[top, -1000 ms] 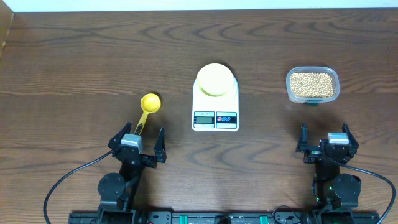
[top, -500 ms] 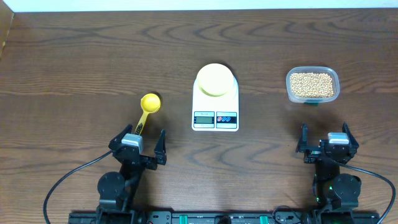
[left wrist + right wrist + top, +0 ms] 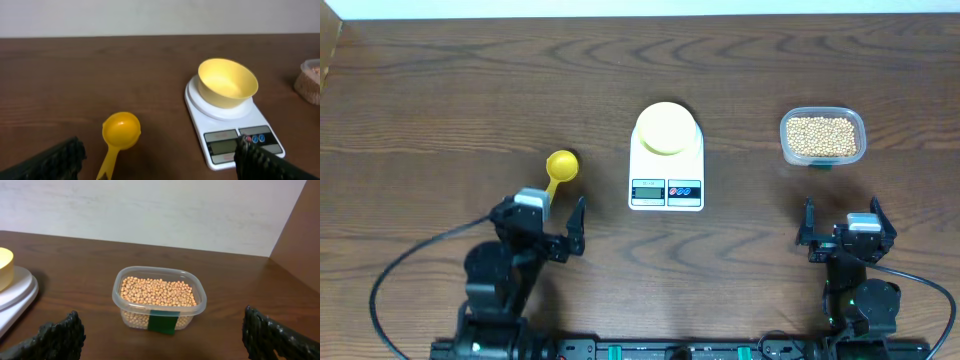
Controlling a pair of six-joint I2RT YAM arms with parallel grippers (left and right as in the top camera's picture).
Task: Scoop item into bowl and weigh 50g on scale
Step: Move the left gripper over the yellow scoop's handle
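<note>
The beans (image 3: 822,135) fill a clear tub (image 3: 159,297) at the right of the table. A pale-yellow bowl (image 3: 666,128) stands empty on the white scale (image 3: 667,190) in the middle. A yellow measuring spoon (image 3: 561,165) lies left of the scale, handle toward me. My left gripper (image 3: 539,207) hovers open over the spoon's handle end. In the left wrist view the spoon (image 3: 121,130) lies between the wide fingers (image 3: 50,162), untouched. My right gripper (image 3: 842,215) is open and empty, just short of the tub. The right wrist view shows the beans (image 3: 157,291) ahead.
The tub carries a green label (image 3: 162,322) on its near side. The scale's edge (image 3: 15,295) shows at the left of the right wrist view. Dark wooden table (image 3: 440,90) stretches around everything, with a pale wall behind.
My left arm has moved forward and slightly left, bringing its gripper over the spoon's handle. The right arm and all objects have stayed put.
</note>
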